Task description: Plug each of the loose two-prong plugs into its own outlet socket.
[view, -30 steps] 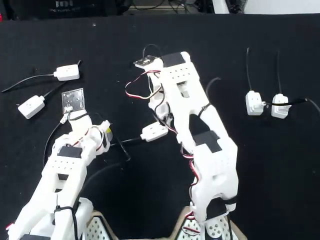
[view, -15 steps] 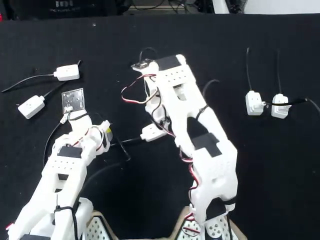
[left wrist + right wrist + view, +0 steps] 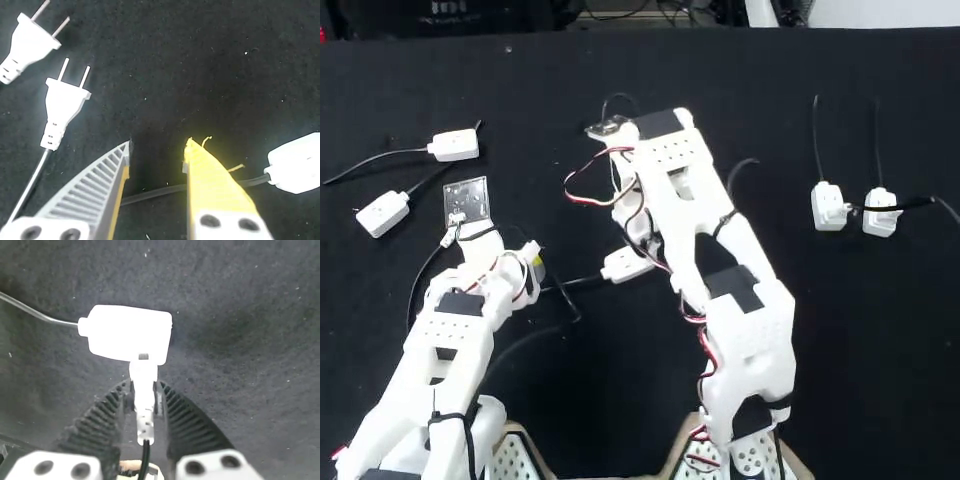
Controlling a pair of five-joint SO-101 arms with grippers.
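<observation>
Black tabletop [image 3: 880,330] under two white arms. The right arm [image 3: 720,250] stretches across the middle, and its gripper [image 3: 144,386] has the fingers clamped on a plug [image 3: 144,412], one finger on each flank. The plug's long axis runs straight out along the fingers, its nose butted against the socket [image 3: 127,338], which lies crosswise to it. The prongs are hidden. The left gripper [image 3: 157,145] hangs with fingers apart over a dark cable [image 3: 155,191]. Off to one side lie the nearer loose plug [image 3: 62,107] and the farther loose plug [image 3: 30,40], untouched.
</observation>
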